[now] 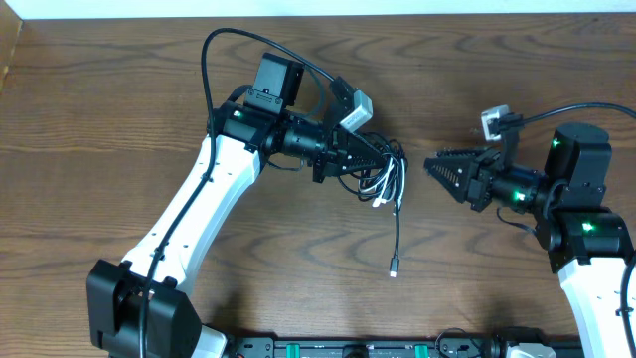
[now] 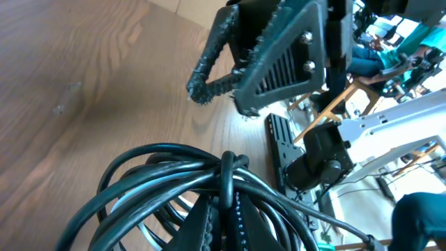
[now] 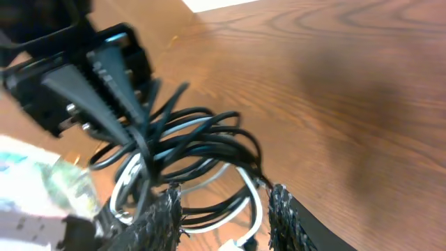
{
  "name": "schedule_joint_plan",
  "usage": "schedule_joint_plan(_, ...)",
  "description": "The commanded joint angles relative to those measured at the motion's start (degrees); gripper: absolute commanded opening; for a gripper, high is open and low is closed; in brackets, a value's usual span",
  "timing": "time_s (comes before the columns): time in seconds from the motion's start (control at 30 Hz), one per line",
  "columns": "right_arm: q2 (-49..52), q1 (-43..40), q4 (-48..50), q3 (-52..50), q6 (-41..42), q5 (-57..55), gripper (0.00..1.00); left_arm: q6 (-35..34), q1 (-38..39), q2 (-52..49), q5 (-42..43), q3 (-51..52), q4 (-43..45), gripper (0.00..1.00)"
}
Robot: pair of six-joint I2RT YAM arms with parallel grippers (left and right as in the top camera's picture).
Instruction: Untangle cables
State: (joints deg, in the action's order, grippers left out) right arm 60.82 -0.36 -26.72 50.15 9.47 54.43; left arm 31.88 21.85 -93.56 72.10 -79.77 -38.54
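— What is all this set on?

— A dark, wood-grained counter (image 1: 99,119). A black rail (image 1: 328,348) runs along its near edge.

— And the arms?

— Both come in from the near side. The left arm (image 1: 199,209), white, slants up and to the right across the wood. The right arm (image 1: 586,229) is bent back on itself at the right edge.

— Where are the cables?

— Nearest hangs a small plug (image 1: 394,268), in the air above the wood, at the end of one black strand. That strand runs up to the cables (image 1: 386,179), a bunch of black and white loops near the middle of the counter.

— Who has hold of them?

— The left hand (image 1: 388,155). It points rightward and is pinched tight on the bunch, which hangs at its fingertips.

— The other one?

— The right hand (image 1: 433,164) points leftward, facing the left one tip to tip, close but apart. Its fingers are spread with nothing between them, and the loops sit just ahead of them.

— Does the bunch touch the wood?

— No. Past the far edge there is only a pale strip.
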Motion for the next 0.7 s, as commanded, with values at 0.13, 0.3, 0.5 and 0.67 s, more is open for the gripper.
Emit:
schedule_joint_plan(0.13, 0.1, 2.8, 0.2, 1.2, -5.5, 5.1, 0.35, -3.9, -0.3, -0.4, 4.5, -0.8, 0.0, 0.07)
schedule_joint_plan(0.3, 0.1, 4.1, 1.0, 1.2, -6.0, 5.0, 0.34, -3.9, -0.3, -0.4, 5.6, -0.8, 0.0, 0.07)
schedule_joint_plan(0.5, 0.1, 4.2, 3.7, 1.2, -5.9, 5.1, 0.31, -3.9, -0.3, -0.4, 8.5, -0.8, 0.0, 0.07)
schedule_joint_plan(0.67, 0.1, 4.4, 4.0, 1.2, -5.7, 5.4, 0.27, -3.9, -0.3, -0.4, 8.5, -0.8, 0.0, 0.07)
